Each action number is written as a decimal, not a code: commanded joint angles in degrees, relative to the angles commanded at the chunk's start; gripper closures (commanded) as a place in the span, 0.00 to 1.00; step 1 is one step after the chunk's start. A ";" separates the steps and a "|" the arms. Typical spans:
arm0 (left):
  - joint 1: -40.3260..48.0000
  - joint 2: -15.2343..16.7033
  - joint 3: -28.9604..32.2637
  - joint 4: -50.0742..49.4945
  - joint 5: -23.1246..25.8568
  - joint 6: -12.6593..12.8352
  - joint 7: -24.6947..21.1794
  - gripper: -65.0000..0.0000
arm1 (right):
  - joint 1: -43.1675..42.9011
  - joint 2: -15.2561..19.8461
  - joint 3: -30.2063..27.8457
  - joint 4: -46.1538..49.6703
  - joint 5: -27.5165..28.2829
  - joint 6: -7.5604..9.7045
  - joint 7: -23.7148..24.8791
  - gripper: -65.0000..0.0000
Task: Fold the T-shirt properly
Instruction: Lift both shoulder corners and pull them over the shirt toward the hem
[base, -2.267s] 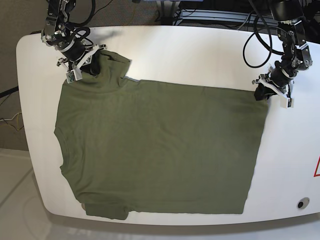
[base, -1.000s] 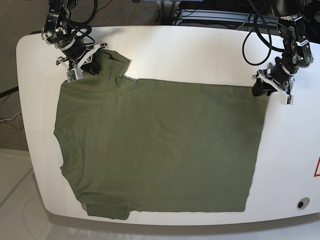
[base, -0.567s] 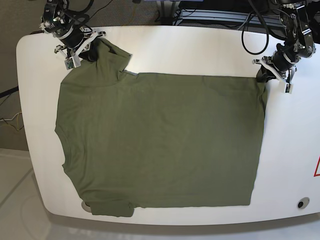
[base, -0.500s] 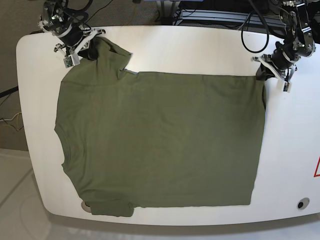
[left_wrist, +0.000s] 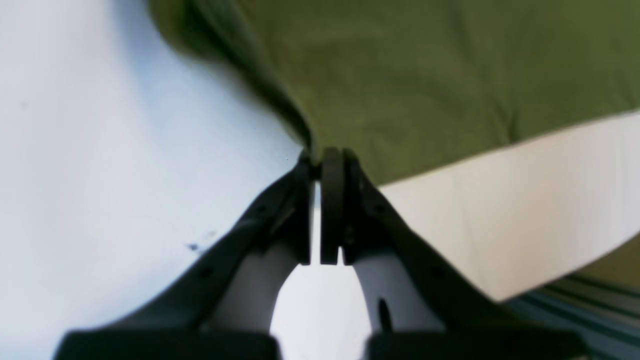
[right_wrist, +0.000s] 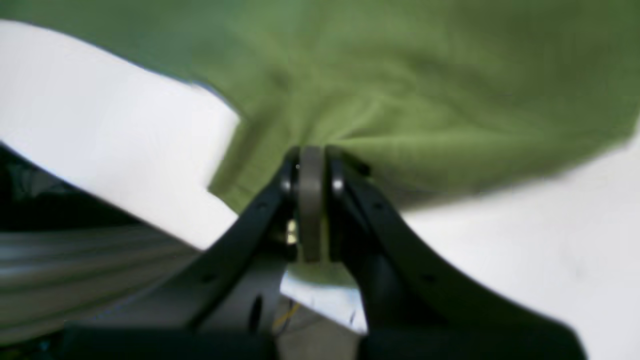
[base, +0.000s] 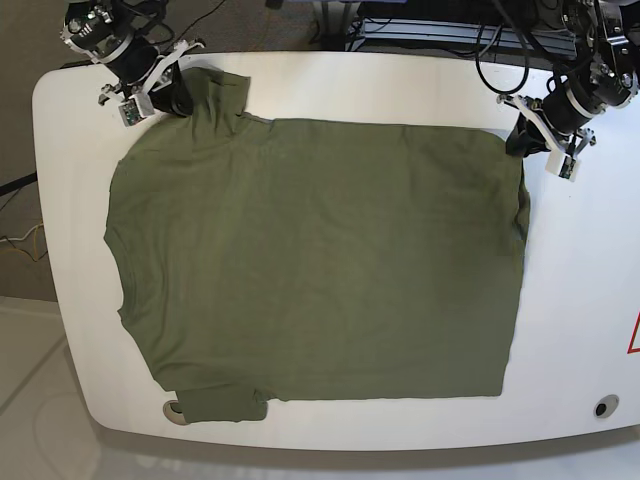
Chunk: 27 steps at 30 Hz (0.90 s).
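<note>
I see the T-shirt (base: 310, 260) spread flat across the white worktop (base: 590, 290), olive green and filling most of the surface in the base view. Its long straight edge at the far side runs between my two hands. On the base view's left the cloth widens into a sleeve near the far corner and another at the near edge, where a small folded-under flap (base: 215, 405) sits close to the worktop's rim. The hem side lies on the base view's right, fairly straight, with worktop showing beyond it.

My right hand (base: 168, 92) sits at the far left corner of the base view, clamped on the sleeve cloth there. In the right wrist view the two dark fingers (right_wrist: 280, 200) are pressed together with a pinch of green fabric (right_wrist: 400, 100) bunched at their tips, creases fanning out from the grip.

My left hand (base: 522, 140) is at the far right corner of the base view, closed on the shirt's corner. In the left wrist view its fingers (left_wrist: 345, 200) meet with only a thin slit lower down, and the cloth's corner (left_wrist: 425, 80) is drawn to a point at the tips, rising off the worktop there. That view is blurred, so I cannot tell how much fabric is caught.

Black cables (base: 500, 60) loop behind the left arm past the worktop's far edge.
</note>
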 joint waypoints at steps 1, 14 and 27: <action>-0.64 0.11 0.08 -0.29 0.00 0.11 -0.39 1.00 | 0.68 0.04 0.01 -0.20 -0.11 -0.24 0.13 1.00; -0.40 -0.04 0.46 -5.01 1.51 1.47 -4.38 1.00 | 1.24 0.17 1.77 -2.62 -0.48 -0.51 0.03 1.00; 7.18 -0.17 0.63 -0.13 1.18 2.17 -5.18 1.00 | -2.59 -0.19 0.17 -2.26 0.58 -0.17 0.36 1.00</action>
